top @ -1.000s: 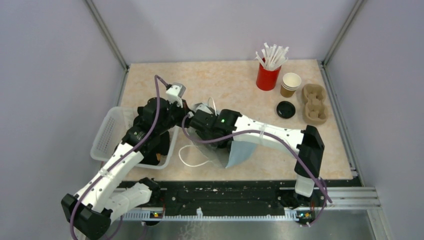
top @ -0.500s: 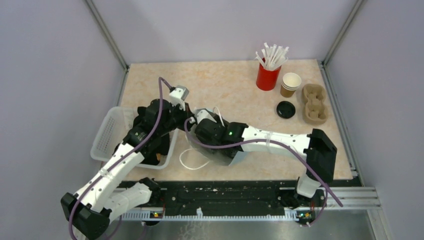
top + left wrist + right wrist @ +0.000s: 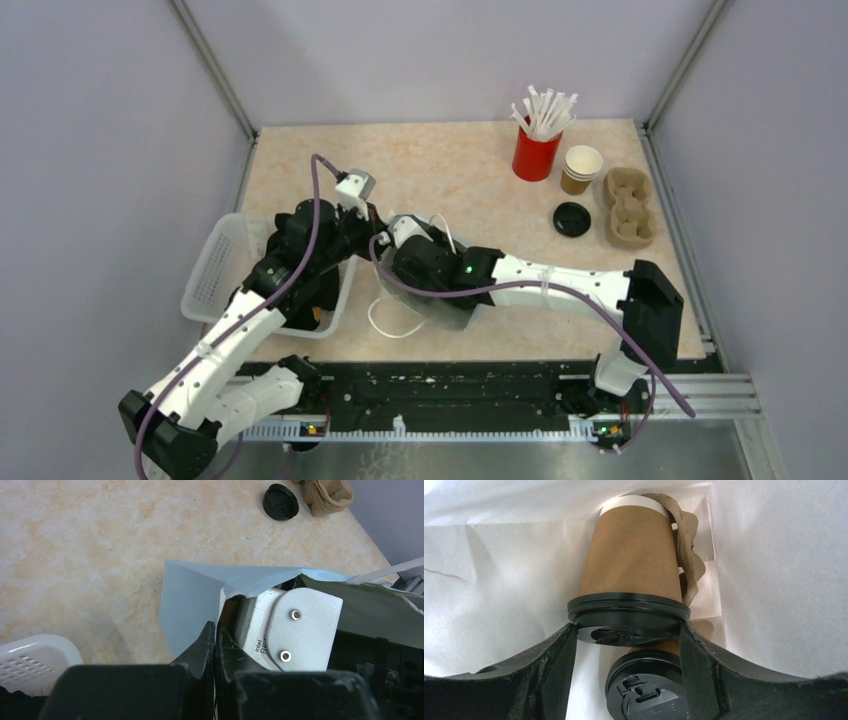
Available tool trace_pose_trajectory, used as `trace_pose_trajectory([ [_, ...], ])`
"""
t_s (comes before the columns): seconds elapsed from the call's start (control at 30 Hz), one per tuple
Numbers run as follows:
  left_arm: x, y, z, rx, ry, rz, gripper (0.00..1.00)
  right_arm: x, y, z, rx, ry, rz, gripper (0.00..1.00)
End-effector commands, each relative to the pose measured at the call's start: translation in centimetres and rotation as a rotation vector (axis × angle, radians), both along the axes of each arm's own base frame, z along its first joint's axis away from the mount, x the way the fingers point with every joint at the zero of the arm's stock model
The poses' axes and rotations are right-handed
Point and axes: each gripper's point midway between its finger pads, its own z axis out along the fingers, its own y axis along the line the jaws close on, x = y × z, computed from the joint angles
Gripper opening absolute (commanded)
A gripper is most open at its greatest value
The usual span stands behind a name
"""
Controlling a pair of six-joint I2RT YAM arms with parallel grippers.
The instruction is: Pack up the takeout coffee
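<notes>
In the right gripper (image 3: 626,630), narrowed onto a round black plastic lid (image 3: 629,611): a small brown kraft-paper cup (image 3: 631,570), base pointing away from the wrist. Just below the fingers, a second lidded brown cup (image 3: 646,692), lid towards the camera. Beyond the held cup, a brown moulded-pulp carrier (image 3: 690,555). All round, the white inside of the pale blue paper bag (image 3: 192,597).

Reaches leftward on a low, stretched forearm, wrist sunk in the bag's mouth.

At the left gripper (image 3: 215,630): pinched tight on the bag's edge, forearm passing over a white perforated plastic basket (image 3: 215,265).

Against a second ago: right hand turned a little in the bag, right elbow swung out rightward, blue flap under the forearm no longer showing, left arm hardly shifted.

Far right of both grippers: a loose black lid (image 3: 572,219), an open brown paper cup (image 3: 581,168), a second pulp carrier (image 3: 627,207), a red cup of white straws (image 3: 538,140).
</notes>
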Motion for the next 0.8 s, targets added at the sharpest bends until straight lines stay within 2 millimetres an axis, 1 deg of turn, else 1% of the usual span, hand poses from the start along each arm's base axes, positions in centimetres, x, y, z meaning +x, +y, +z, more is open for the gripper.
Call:
trace_pose_trajectory([
  [0.0,-0.8,-0.5,-1.2,0.057,0.026,-0.037,0.0,-0.4,4.4,7.2,0.267,-0.116,0.101,0.51],
  [0.13,0.2,1.5,-1.9,0.14,0.03,0.068,0.0,-1.5,3.5,7.3,0.269,-0.104,0.129,0.51],
  [0.2,0.4,1.8,-2.0,0.145,0.032,0.089,0.0,-2.0,3.2,7.5,0.284,-0.097,0.143,0.5],
  [0.3,0.3,1.3,-1.7,0.129,0.033,0.066,0.0,-2.9,3.1,7.6,0.3,-0.094,0.179,0.5],
  [0.37,0.3,1.2,-1.6,0.128,0.032,0.061,0.0,-3.0,2.8,7.3,0.285,-0.09,0.177,0.5],
  [0.5,0.6,1.3,-1.2,0.139,0.02,0.068,0.0,-3.3,2.8,7.8,0.292,-0.081,0.183,0.5],
  [0.63,0.4,1.0,-0.7,0.125,0.021,0.047,0.0,-3.2,2.0,8.7,0.297,-0.081,0.134,0.5],
  [0.77,-0.3,0.3,-1.2,0.104,0.04,0.009,0.0,-3.0,0.9,8.0,0.276,-0.051,0.051,0.51],
])
